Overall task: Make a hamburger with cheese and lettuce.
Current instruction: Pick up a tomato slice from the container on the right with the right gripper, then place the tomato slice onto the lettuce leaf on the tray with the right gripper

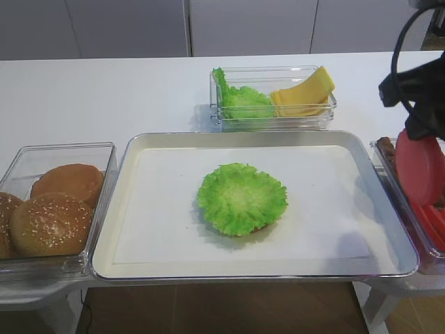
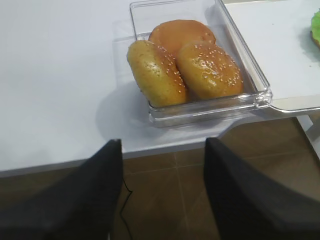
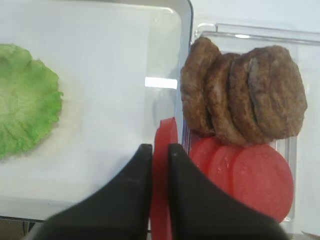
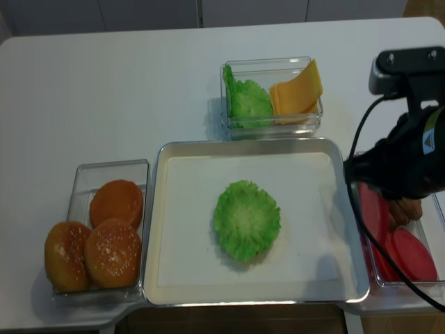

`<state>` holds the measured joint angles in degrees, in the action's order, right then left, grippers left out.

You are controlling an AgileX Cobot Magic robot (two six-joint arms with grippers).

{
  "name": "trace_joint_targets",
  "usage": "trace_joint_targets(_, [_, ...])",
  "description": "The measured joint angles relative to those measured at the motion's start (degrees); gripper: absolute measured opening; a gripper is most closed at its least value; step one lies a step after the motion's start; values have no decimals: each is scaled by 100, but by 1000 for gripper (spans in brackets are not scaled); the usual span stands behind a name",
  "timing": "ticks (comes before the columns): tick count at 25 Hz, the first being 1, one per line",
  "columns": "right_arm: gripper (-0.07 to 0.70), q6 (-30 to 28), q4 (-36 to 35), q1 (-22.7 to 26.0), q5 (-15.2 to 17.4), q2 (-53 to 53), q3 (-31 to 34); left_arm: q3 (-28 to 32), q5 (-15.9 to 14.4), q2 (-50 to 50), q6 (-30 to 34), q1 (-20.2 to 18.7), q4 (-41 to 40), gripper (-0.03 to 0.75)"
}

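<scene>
The hamburger (image 1: 241,198) is a low stack on the tray's middle, a frilly green leaf over a thin brown base; it also shows as hamburger (image 4: 247,220) and hamburger (image 3: 25,100). More lettuce (image 1: 240,101) and the yellow cheese (image 1: 304,94) slices stand in a clear box behind the tray. My right gripper (image 3: 160,147) is shut on a red tomato slice (image 3: 165,131), held edge-up above the tray's right rim. My left gripper (image 2: 162,145) hangs open and empty off the table's front edge, in front of the bun box.
A clear box (image 1: 21,160) at the left holds three buns (image 2: 207,67). At the right, another box (image 3: 295,150) holds brown patties (image 3: 245,95) and tomato slices (image 3: 255,177). The metal tray (image 1: 111,236) is lined with white paper.
</scene>
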<state>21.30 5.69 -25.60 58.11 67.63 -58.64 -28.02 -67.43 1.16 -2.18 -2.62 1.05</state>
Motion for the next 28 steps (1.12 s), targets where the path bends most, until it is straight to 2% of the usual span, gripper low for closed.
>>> trace_joint_targets(7, [57,-227,-308,0,32,0,-377,0,0,0,0,0,0,387])
trace_joint_targets(12, [57,-317,-470,-11,-26,52,-416,0,0,0,0,0,0,387])
trace_joint_targets(15, [57,-326,-459,-218,-98,203,-416,0,0,0,0,0,0,387])
trace_joint_targets(23, [57,-130,-230,-1081,-645,952,-416,0,0,0,0,0,0,387])
trace_joint_targets(28, [57,-43,-158,-1439,-995,1300,-416,0,0,0,0,0,0,387])
